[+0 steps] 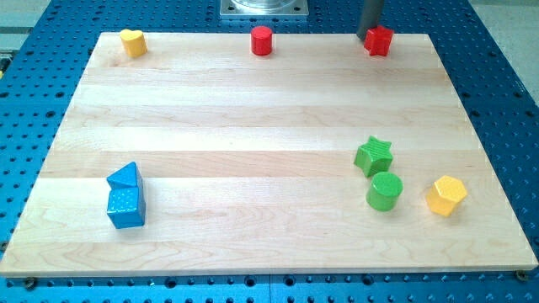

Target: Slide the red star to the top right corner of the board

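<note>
Camera view: the wooden table (269, 109) lies on a blue perforated base (505, 101). The red star (380, 40) sits at the far right of the table, close to the far edge and a little short of the right corner. The dark rod comes down from the far edge, and my tip (363, 37) stands just beside the red star on its left, apparently touching it (contact cannot be confirmed). No claw is fitted to this arm, so none is in view and there is no released or clenched state to report.

Along the far edge, a red cylinder (262, 40) stands near the middle and a yellow heart (133, 42) at the left. At the near right, a green star (374, 156) rests against a green cylinder (384, 191), with a yellow hexagon (445, 195) near them to the right, apart. At the near left, a blue triangle (125, 176) touches a blue cube (126, 207).
</note>
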